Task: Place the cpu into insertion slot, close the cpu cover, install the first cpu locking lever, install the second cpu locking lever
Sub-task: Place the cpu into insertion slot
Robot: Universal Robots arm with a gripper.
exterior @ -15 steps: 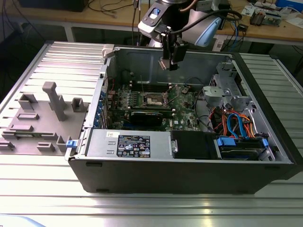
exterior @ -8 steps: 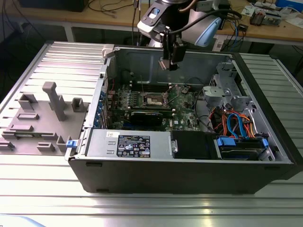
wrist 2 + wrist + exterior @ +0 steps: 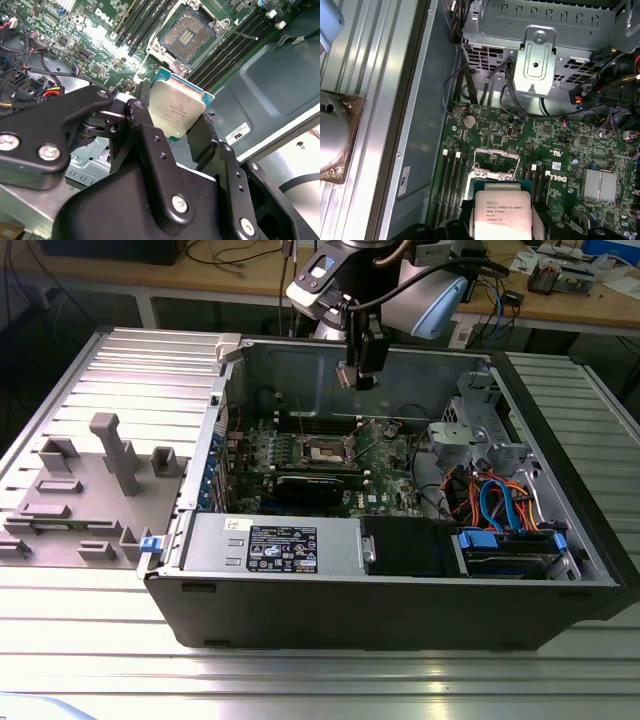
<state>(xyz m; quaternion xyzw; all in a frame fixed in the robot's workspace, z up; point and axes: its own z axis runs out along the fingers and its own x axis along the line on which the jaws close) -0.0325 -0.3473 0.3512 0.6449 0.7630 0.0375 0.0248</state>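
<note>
One ribbed metal bench (image 3: 560, 680) carries one open computer case (image 3: 380, 615) and, towards the exterior view's left, one grey fixture tray (image 3: 90, 490). One arm (image 3: 350, 280) reaches down over the case. Inside the case lies one green motherboard (image 3: 395, 465), with one metal drive cage (image 3: 535, 50) beside it in the first wrist view.

On the board there is one insertion slot (image 3: 187, 35), with its square field of contacts bare. Two banks of black memory slots (image 3: 140, 22) flank it. One thin metal rod (image 3: 243, 35) sticks out from a corner of the insertion slot. One finned silver heatsink (image 3: 599, 184) and one round coin cell (image 3: 469, 120) also sit on the board.

The one claw (image 3: 172, 117) is pinching the one cpu (image 3: 177, 107) by two opposite edges, between its two black fingers (image 3: 150, 145). In the exterior view the claw hangs above the board, inside the case and near its far wall.

The cpu is a small, flat square. Its top is dull silver-grey with a few lines of small dark print, and a thin blue-green border shows along its edges. It is held in the air, clear of the board and apart from the insertion slot, and it looks tilted in the second wrist view. I cannot tell how the cover stands.
</note>
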